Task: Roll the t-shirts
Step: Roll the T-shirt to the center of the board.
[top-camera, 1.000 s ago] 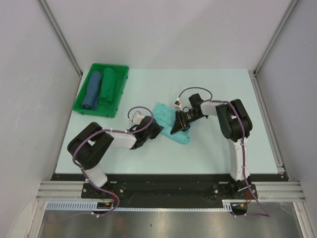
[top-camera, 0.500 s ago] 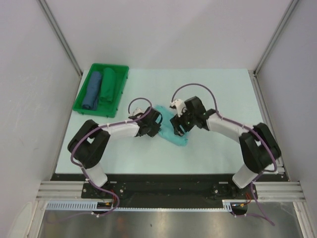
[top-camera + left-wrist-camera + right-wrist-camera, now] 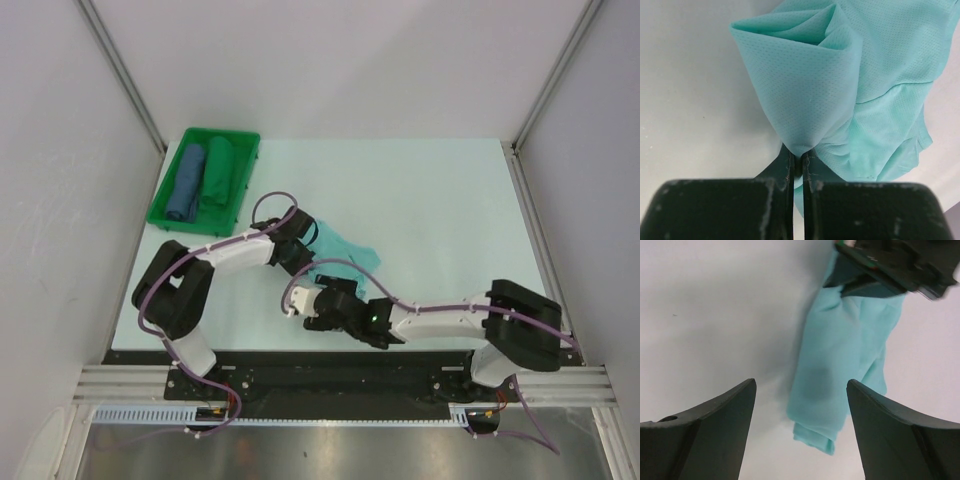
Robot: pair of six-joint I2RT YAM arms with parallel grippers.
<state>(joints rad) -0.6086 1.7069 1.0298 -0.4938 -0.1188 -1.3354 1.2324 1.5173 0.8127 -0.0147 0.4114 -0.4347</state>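
I work on the pale table (image 3: 430, 200). At its far left corner stands the green tray (image 3: 192, 228), where a dark green bundle (image 3: 218, 172) and a blue bundle (image 3: 186, 182) lie side by side. I judge that it is the place for finished rolls.

The light turquoise t-shirt (image 3: 347, 250) lies crumpled near the middle of the table, between my two arms, neither flat nor rolled.

The right gripper (image 3: 801, 383) hangs low just beside the shirt, its jaws wide apart with nothing between them. I think it is placed there to take the nearer end.

The left gripper (image 3: 799, 156) is closed tight on a fold of the cloth, which rises from the jaws like a cone. This hold lifts one edge, probably so that the shirt can be spread out. In my judgement the rolling itself is not yet begun.
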